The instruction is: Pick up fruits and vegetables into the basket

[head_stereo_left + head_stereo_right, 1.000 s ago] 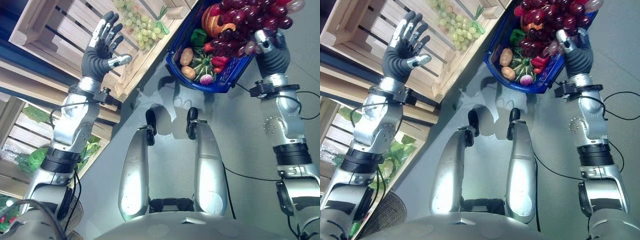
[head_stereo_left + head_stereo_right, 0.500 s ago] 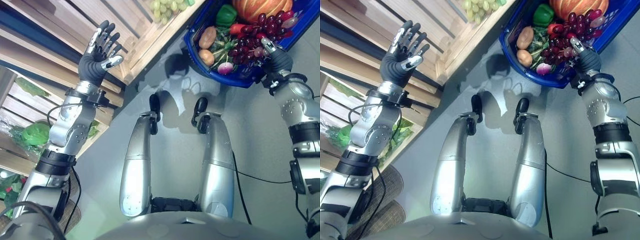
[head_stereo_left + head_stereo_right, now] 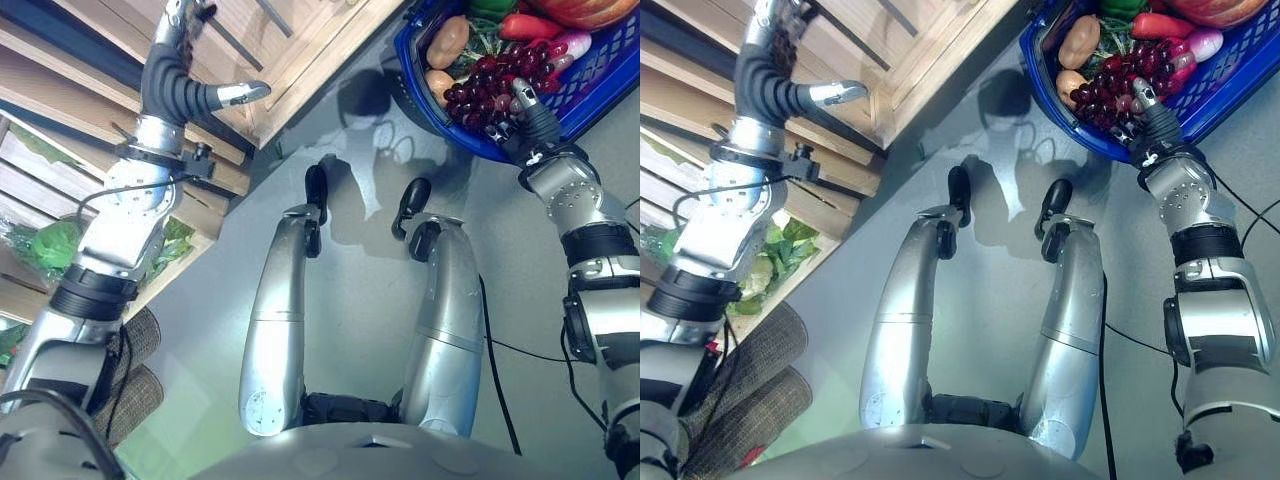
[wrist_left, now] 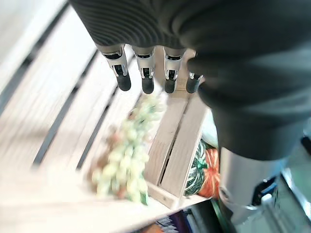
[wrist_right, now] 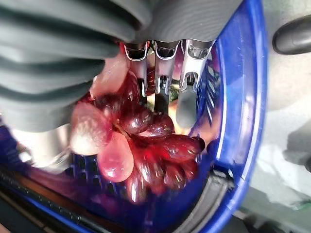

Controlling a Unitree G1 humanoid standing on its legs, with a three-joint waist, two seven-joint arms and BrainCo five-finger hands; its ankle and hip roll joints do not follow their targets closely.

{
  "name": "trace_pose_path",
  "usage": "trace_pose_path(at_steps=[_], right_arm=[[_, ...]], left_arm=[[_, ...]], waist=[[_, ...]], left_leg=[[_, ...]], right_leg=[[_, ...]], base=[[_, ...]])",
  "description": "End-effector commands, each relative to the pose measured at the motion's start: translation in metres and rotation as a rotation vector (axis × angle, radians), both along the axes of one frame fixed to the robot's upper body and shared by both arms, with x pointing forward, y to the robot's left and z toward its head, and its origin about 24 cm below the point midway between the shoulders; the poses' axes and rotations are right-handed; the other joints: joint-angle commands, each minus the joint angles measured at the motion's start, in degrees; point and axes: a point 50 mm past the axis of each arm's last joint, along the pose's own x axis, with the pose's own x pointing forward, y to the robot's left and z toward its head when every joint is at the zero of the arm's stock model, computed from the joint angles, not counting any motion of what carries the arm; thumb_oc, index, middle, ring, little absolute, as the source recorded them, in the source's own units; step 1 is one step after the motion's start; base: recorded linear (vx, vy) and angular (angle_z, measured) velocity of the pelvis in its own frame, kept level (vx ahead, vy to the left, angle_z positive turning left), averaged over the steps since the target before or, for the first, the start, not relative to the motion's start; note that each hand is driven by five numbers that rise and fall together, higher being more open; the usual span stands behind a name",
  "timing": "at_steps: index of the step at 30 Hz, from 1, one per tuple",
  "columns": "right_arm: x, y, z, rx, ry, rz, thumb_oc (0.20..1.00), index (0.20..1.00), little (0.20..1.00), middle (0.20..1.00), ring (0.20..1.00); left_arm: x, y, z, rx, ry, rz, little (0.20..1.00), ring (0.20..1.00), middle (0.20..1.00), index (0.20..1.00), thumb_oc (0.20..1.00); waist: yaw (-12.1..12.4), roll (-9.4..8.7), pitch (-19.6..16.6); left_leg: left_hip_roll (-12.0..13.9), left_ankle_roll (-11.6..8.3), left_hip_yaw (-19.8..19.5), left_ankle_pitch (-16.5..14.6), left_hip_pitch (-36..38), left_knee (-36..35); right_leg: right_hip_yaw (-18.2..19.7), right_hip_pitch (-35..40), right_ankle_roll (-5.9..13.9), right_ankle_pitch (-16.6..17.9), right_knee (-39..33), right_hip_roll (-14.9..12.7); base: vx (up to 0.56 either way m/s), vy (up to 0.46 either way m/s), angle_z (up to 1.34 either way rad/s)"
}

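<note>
Dark red grapes (image 5: 146,145) in blue basket (image 5: 243,97); pale green grapes (image 4: 121,160) on light wooden crate (image 4: 58,97)

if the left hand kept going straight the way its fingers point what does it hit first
Probably the bunch of green grapes lying on the slats of the wooden crate. In the left wrist view the left hand has straight fingers aimed down at them. Depth is unclear, so it might meet the slats just short of the grapes instead.

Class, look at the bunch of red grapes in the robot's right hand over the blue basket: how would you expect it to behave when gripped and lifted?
The red grapes hang as a loose cluster, so they would probably sag and swing rather than stay stiff. Their skins look glossy, so the right robot hand may slip. Single grapes could likely drop off into the blue basket.
</note>
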Motion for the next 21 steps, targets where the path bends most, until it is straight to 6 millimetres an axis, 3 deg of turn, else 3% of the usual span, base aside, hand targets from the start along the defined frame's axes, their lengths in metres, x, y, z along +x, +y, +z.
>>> trace_pose_path(at_steps=[1, 5, 8, 13, 18, 21], right_arm=[[-0.007, -0.019, 0.006, -0.219, 0.008, -0.147, 1.000, 1.000, 1.000, 1.000, 1.000], [-0.012, -0.017, -0.001, -0.421, 0.052, -0.234, 1.000, 1.000, 1.000, 1.000, 1.000], [-0.017, 0.002, -0.011, -0.563, 0.050, -0.226, 1.000, 1.000, 1.000, 1.000, 1.000], [-0.033, 0.038, -0.034, -0.693, -0.028, -0.180, 1.000, 1.000, 1.000, 1.000, 1.000], [-0.065, 0.082, -0.058, -0.761, -0.180, -0.023, 1.000, 1.000, 1.000, 1.000, 1.000], [-0.083, 0.088, -0.069, -0.770, -0.219, 0.039, 1.000, 1.000, 1.000, 1.000, 1.000]], left_arm=[[-0.013, -0.010, 0.022, 0.101, -0.269, 0.129, 1.000, 1.000, 1.000, 1.000, 1.000], [-0.022, -0.010, 0.044, 0.277, -0.516, 0.335, 1.000, 1.000, 1.000, 1.000, 1.000], [-0.028, -0.017, 0.062, 0.417, -0.696, 0.465, 1.000, 1.000, 1.000, 1.000, 1.000], [-0.032, -0.031, 0.081, 0.593, -0.815, 0.620, 1.000, 1.000, 1.000, 1.000, 1.000], [-0.024, -0.031, 0.089, 0.725, -0.753, 0.767, 1.000, 1.000, 1.000, 1.000, 1.000], [-0.015, -0.020, 0.085, 0.763, -0.646, 0.817, 1.000, 1.000, 1.000, 1.000, 1.000]], waist=[[-2.20, 6.01, -2.83], [-3.51, 5.31, -2.83], [-5.29, 4.67, -2.83], [-9.09, 4.20, -2.83], [-13.31, 3.86, -2.83], [-14.99, 3.79, -2.83]], left_leg=[[-2.25, 4.47, 3.07, -5.25, 3.24, -3.61], [-1.59, 4.49, 3.84, -5.25, 5.52, -5.15], [-1.07, 4.21, 4.82, -5.37, 8.17, -6.62], [-0.16, 3.60, 7.00, -5.17, 13.18, -9.76], [0.30, 2.72, 9.86, -4.89, 18.32, -12.91], [0.20, 2.32, 11.31, -4.76, 20.79, -14.28]], right_leg=[[0.18, 2.00, 3.97, -0.78, -0.76, 3.87], [0.35, 3.89, 4.00, -0.16, -2.83, 4.50], [0.92, 5.81, 4.09, 0.07, -4.49, 5.07], [2.69, 9.21, 4.42, 0.07, -7.50, 6.30], [4.73, 12.46, 5.08, -0.25, -10.10, 7.69], [5.77, 14.09, 5.54, -0.17, -11.41, 8.06]], base=[[0.00, 0.000, 0.00], [-0.04, 0.007, -0.05], [-0.05, 0.060, -0.10], [-0.05, 0.123, -0.21], [-0.02, 0.142, -0.27], [0.00, 0.145, -0.27]])
